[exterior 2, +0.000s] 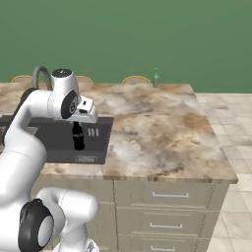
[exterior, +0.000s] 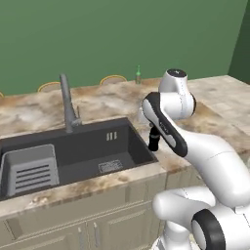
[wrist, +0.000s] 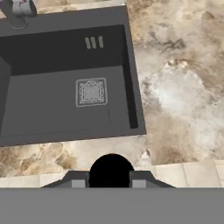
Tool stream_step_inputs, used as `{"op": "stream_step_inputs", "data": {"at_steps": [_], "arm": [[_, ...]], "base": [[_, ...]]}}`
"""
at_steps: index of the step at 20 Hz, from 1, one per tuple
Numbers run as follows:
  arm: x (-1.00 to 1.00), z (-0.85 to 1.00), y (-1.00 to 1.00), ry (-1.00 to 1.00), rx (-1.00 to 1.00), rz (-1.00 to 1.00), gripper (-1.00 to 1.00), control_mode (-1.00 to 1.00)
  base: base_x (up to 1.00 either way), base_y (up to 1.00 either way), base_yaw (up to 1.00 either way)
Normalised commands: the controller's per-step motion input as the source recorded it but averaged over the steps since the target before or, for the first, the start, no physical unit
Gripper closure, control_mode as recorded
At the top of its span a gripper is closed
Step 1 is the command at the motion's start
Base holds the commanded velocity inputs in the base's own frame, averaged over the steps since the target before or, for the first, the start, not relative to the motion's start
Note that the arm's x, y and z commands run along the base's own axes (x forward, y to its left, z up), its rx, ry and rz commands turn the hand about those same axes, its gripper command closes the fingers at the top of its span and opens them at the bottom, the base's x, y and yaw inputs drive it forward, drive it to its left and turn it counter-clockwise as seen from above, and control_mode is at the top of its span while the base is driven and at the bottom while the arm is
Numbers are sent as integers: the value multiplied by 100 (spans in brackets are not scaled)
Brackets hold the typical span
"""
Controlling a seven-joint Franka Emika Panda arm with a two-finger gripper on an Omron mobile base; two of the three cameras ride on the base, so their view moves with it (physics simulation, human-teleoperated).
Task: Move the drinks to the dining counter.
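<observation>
My gripper (exterior: 152, 128) (exterior 2: 78, 124) (wrist: 110, 180) is shut on a black cola-style bottle (exterior: 154, 140) (exterior 2: 78, 138) (wrist: 111, 168). The bottle hangs upright over the right rim of the sink, by the near edge of the counter. A slim green glass bottle (exterior: 138, 74) (exterior 2: 156, 78) stands upright at the far edge of the marbled dining counter (exterior: 215, 100) (exterior 2: 157, 133) (wrist: 183, 78), well beyond the gripper. In the hand view the black bottle's top sits between the two fingers (wrist: 76, 179).
A dark sink (exterior: 83, 151) (exterior 2: 54, 140) (wrist: 52, 105) with a grey faucet (exterior: 68, 105) (wrist: 17, 11) is set into the counter; a grey rack (exterior: 29, 171) lies in its left half. Round tan stool seats (exterior: 113, 78) (exterior 2: 136, 79) line the far edge. Drawers (exterior 2: 165, 197) front the cabinet.
</observation>
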Motion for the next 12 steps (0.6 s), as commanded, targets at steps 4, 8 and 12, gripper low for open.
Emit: {"op": "stream_step_inputs", "data": {"at_steps": [4, 8, 12], "arm": [[0, 0, 0, 0, 0, 0, 100, 100], [0, 0, 0, 0, 0, 0, 100, 100], [0, 0, 0, 0, 0, 0, 100, 100]], "base": [[0, -100, 0], [0, -100, 0], [0, -100, 0]]}}
